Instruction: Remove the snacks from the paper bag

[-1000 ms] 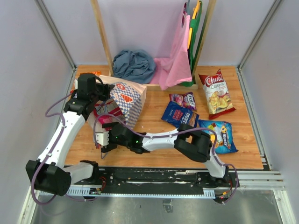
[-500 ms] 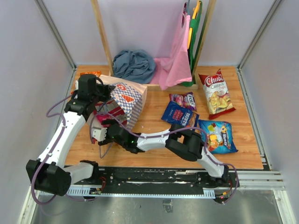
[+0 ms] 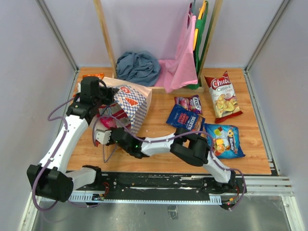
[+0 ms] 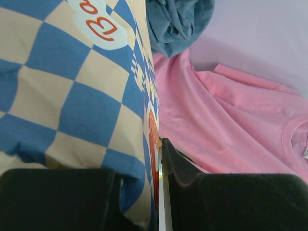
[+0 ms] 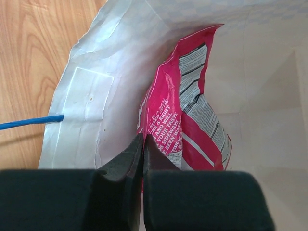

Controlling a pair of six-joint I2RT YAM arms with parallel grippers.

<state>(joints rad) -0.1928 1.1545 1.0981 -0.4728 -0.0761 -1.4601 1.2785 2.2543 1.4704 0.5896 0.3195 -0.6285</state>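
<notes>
Five packets (image 3: 221,96) on tabletop (image 3: 156,120), one magenta packet (image 5: 192,125) inside one paper bag (image 3: 132,103); left jaws pinch its rim; right jaws, closed, edged closer.

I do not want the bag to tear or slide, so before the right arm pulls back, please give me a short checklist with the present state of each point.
1. The left gripper holds the paper bag: ok, its fingers are closed on the checkered wall.
2. The bag mouth faces the right gripper: ok.
3. The right fingers pinch the magenta packet: ok, they are closed at its lower edge.
4. The blue cord handle is apart from the right fingers: ok, it lies off to the side.
5. Free table space to set the packet down: ok, between the bag and the dark blue packet.
</notes>
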